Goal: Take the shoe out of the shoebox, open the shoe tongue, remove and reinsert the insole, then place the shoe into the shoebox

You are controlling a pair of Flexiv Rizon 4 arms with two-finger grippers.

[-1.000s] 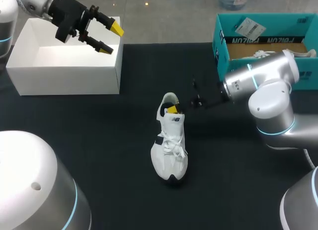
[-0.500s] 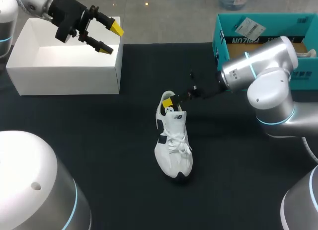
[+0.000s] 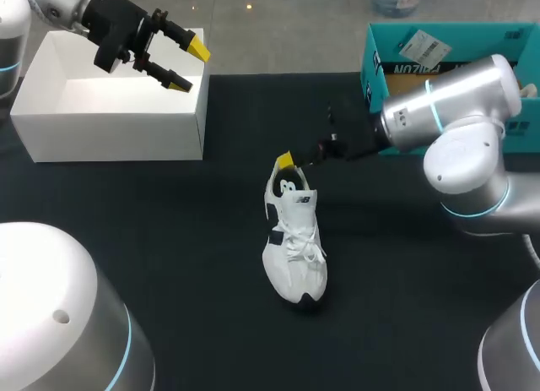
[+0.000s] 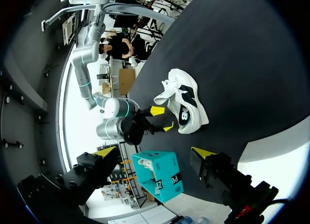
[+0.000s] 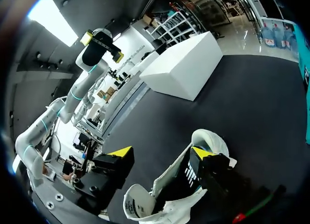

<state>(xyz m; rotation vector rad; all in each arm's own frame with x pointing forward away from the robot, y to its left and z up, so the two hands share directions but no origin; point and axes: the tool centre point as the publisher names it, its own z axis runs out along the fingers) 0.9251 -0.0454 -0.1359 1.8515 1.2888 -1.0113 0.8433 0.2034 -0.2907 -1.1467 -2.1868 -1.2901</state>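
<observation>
White shoe [image 3: 294,239] stood on the black table [image 3: 169,264], toe toward me. At its heel my right gripper [image 5: 161,154] had its fingers spread wide, one yellow tip at the shoe's mouth, the other beside it, clamping nothing. Beyond sat the teal shoebox [image 3: 447,66]. Farthest, my left gripper [image 3: 187,66] hung parted and empty-handed over a white box [image 3: 110,112].

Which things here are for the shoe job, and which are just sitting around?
For the job: white shoe; right gripper, by its heel; teal box, probably the shoebox.
Just sitting around: white box; left gripper, above the white box.
</observation>
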